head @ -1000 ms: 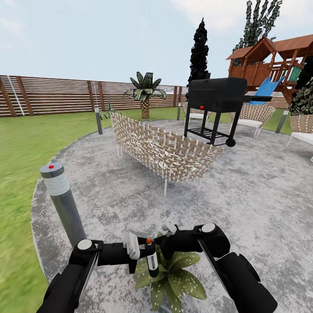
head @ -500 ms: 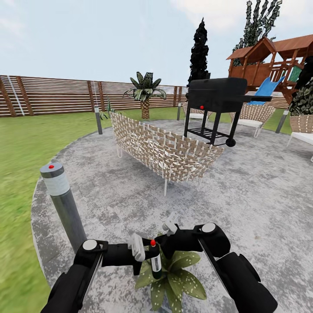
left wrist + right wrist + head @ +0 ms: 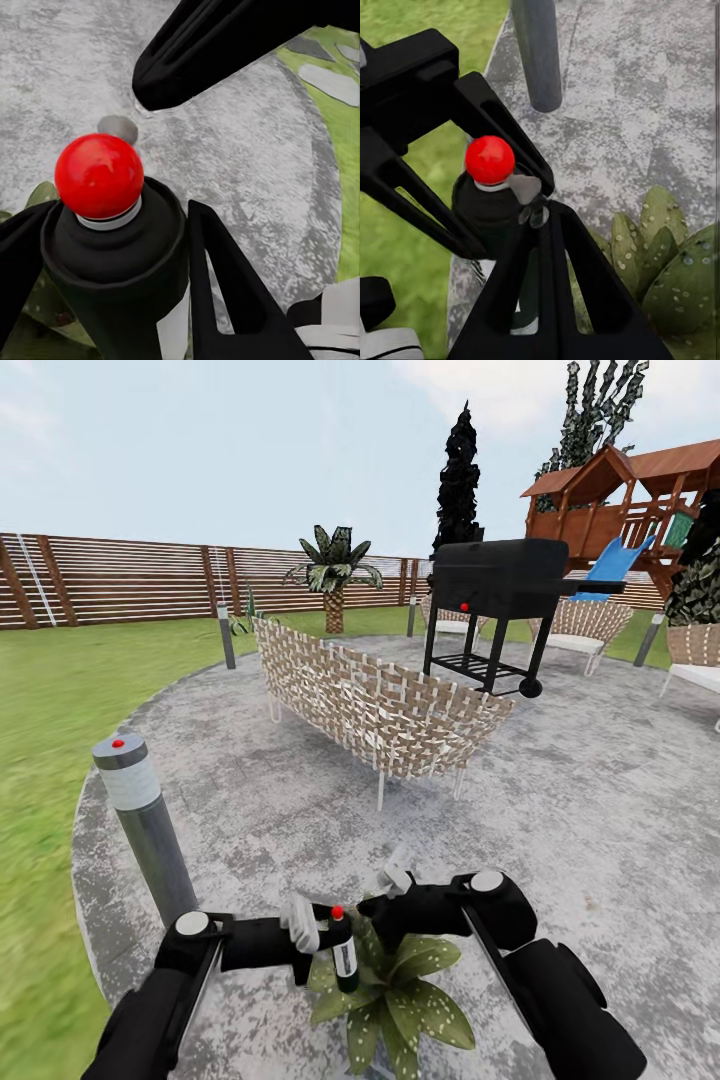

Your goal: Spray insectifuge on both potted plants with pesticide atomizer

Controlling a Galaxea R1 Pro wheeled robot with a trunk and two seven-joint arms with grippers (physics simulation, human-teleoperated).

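Pesticide atomizer (image 3: 343,952): upright, red tip up, gripped above a potted plant (image 3: 395,990) on the stone patio (image 3: 560,800).
Left pincer (image 3: 318,938): clamped on the atomizer's dark body, one finger (image 3: 232,292) on each side.
Right pincer (image 3: 385,900): finger tips at the atomizer's neck; how wide it stands, I cannot tell.
Potted plant: speckled leaves spread; pot hidden.
Grey post (image 3: 145,820): just beside the left arm.

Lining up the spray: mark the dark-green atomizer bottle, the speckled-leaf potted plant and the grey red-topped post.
dark-green atomizer bottle (image 3: 343,958), head view, white label band
speckled-leaf potted plant (image 3: 415,1008), head view, broad leaf
grey red-topped post (image 3: 150,838), head view, shaft
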